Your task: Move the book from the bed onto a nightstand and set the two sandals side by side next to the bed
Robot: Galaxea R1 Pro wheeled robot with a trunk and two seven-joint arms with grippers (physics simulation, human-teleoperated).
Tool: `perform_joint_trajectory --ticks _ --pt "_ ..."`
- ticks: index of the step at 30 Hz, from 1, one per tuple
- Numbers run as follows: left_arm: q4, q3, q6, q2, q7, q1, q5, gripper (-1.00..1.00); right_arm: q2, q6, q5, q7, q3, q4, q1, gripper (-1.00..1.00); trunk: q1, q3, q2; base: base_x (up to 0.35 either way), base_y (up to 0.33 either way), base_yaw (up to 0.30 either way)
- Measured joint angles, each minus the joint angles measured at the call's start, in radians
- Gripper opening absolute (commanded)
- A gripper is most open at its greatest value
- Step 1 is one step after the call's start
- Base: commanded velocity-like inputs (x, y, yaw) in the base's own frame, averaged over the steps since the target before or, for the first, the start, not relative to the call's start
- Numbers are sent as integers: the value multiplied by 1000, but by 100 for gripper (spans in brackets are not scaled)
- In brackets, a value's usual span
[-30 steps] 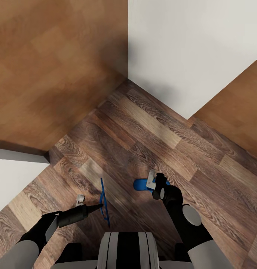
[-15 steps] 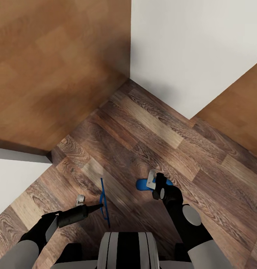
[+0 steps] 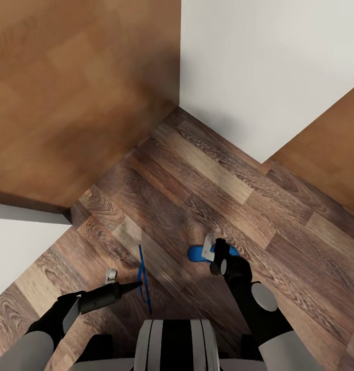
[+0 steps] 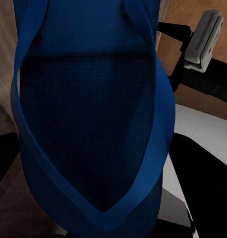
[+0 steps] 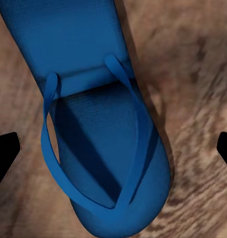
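Across the last second the whole head view drifts a little: the white wall corner at the upper right sits slightly further right than before, so the camera or base has shifted while the room stays put. Between the last two pictures almost nothing moves. In my judgement the robot is settling before a placement.

The wood-plank floor (image 3: 207, 175) fills the middle of the frame, with brown wooden panels at the upper left and right edge; I cannot tell whether these belong to the bed.

The left gripper (image 3: 126, 284), lower left, holds one blue sandal (image 3: 142, 278) edge-on, unchanged. In the left wrist view the sandal's sole (image 4: 88, 124) hangs close before the camera, so the fingers seem closed on it.

The right gripper (image 3: 214, 252), lower centre, hovers over the second sandal (image 3: 197, 253), which lies flat on the floor (image 5: 193, 99); its dark fingertips (image 5: 5, 148) stand wide apart either side of that sandal (image 5: 101, 129), not touching it.
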Motion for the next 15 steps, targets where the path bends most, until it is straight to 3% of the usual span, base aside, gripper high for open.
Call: perform_joint_trajectory --ticks 7,15 --pt "0 0 1 -1 0 0 0 -100 0 0 0 -1 0 0 0 100 3 -27 -2 0 0 0" --pt "0 0 1 -1 0 0 0 -100 0 0 0 -1 -1 0 0 100 3 -27 -2 0 0 0"
